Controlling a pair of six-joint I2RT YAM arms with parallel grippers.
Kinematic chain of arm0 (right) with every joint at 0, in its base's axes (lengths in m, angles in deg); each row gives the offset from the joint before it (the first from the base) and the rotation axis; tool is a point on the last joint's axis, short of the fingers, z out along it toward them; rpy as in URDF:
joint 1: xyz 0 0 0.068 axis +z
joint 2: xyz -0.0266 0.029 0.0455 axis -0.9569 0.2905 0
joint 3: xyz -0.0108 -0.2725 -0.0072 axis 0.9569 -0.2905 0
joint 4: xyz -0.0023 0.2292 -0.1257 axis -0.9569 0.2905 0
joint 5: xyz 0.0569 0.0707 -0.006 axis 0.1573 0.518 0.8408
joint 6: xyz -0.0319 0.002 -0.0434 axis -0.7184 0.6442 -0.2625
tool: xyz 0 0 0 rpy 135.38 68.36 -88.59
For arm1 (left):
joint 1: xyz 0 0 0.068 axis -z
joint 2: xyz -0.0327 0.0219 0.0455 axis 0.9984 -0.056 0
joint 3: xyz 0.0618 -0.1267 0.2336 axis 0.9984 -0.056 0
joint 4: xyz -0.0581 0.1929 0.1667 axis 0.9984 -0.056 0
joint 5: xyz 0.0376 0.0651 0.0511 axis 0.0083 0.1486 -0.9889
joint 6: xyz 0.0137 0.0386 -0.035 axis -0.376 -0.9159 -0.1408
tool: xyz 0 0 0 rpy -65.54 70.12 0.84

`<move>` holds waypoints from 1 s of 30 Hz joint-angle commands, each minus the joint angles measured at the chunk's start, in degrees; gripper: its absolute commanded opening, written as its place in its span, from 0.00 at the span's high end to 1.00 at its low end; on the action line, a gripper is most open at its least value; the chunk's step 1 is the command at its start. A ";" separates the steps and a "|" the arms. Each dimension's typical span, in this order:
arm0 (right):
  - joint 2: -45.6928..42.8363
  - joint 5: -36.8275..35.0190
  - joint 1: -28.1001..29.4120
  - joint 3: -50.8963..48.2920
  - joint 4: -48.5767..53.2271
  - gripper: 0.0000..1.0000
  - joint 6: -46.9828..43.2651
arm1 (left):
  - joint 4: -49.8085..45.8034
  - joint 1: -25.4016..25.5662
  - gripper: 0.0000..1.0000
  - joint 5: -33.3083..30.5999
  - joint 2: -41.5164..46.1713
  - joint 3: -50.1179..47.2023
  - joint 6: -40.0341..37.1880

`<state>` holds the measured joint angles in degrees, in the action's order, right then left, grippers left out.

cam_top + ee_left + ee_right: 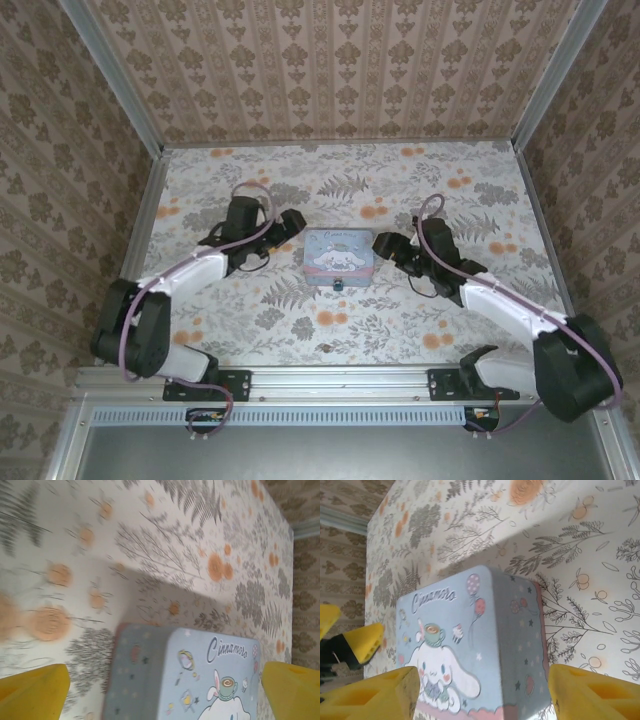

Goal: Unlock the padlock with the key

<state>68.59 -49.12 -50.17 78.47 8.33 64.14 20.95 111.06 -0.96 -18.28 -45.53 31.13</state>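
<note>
The padlock (340, 286) is a tiny teal block with a dark part, hanging at the near edge of the pale blue tin (338, 256). My left gripper (293, 224) hovers at the tin's far left corner. In the left wrist view the left gripper (165, 682) is open, its yellow fingers (35, 692) wide apart over the tin (210, 680). My right gripper (384, 243) sits at the tin's right end. There the right gripper (484, 687) is open, straddling the tin's (470, 645) right edge without gripping it. A tiny dark item (326, 349) lies near the front edge; I cannot tell whether it is the key.
The floral table (450, 190) is walled by patterned panels on three sides, with a metal rail (340, 380) along the near edge. The left gripper's yellow fingers (362, 640) show beyond the tin in the right wrist view.
</note>
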 commanded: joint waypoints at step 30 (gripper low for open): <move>27.31 -14.54 47.23 21.44 27.92 0.41 -32.03 | -12.99 -8.80 0.00 -0.42 19.51 -3.78 -5.56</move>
<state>94.25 -59.50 -3.73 98.03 33.46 33.23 8.60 102.93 -2.16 0.10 -48.64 26.91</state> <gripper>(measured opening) 0.600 0.999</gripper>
